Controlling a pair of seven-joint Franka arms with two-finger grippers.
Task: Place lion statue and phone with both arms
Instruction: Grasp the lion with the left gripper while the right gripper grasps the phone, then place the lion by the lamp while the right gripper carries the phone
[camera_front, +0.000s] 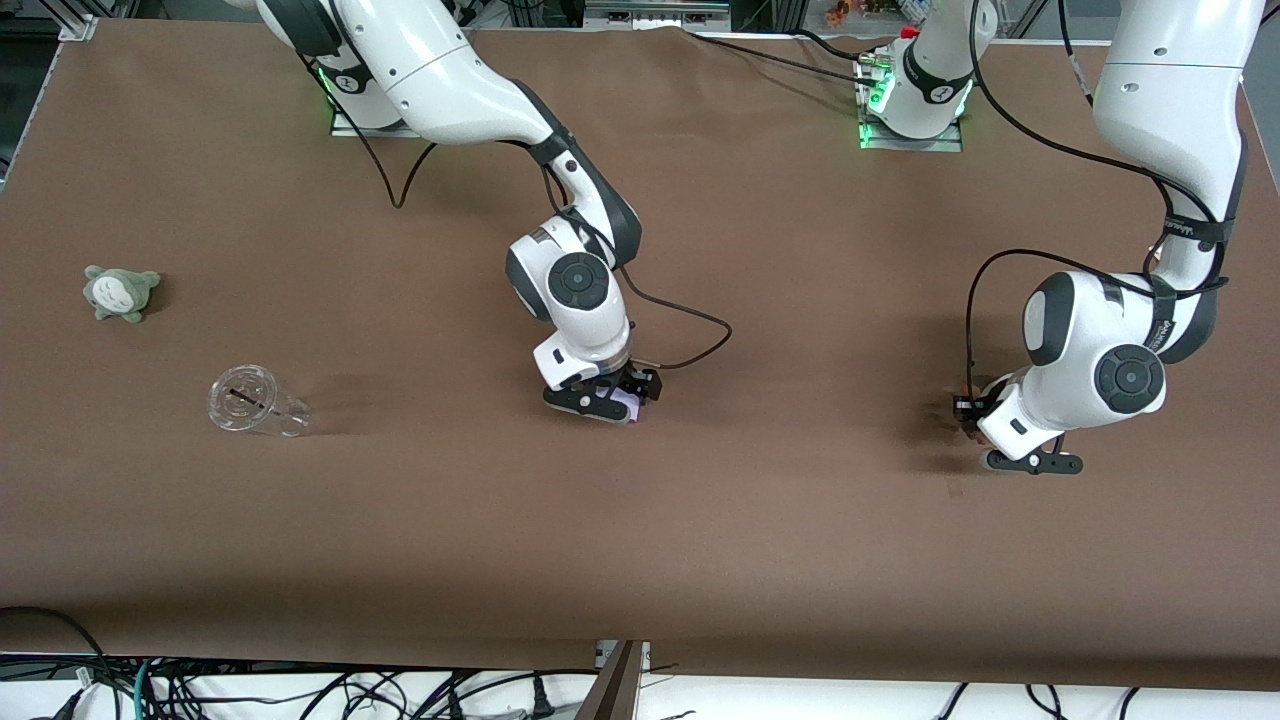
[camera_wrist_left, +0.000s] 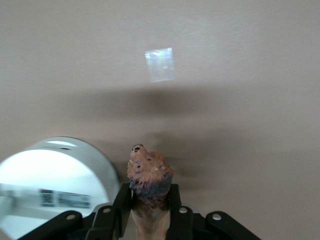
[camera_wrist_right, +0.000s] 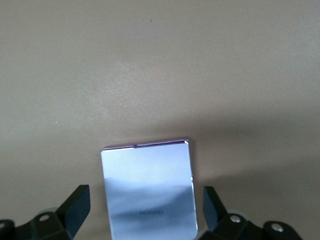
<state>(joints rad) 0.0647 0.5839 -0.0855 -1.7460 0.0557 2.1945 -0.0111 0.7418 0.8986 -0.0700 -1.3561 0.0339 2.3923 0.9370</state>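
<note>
Left gripper (camera_wrist_left: 149, 210) clamped on small reddish-brown lion statue (camera_wrist_left: 148, 175), rigid, light; right gripper (camera_wrist_right: 145, 210) spread around flat lavender phone (camera_wrist_right: 148, 187), slick, best pinched across edges.

- Lion statue (camera_wrist_left: 149, 176): reddish-brown, dark mane.
- Phone (camera_wrist_right: 149, 190): pale silvery lavender, pinkish edge.
- Plush toy (camera_front: 120, 291): grey-green, white belly.
- Table (camera_front: 800, 520): plain brown.
- Cup (camera_front: 255, 402): clear.

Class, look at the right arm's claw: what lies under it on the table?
Under the right claw, its fingers apart, lies the phone, flat on the brown table. The front camera shows only a pale corner; the claw covers the rest.
</note>
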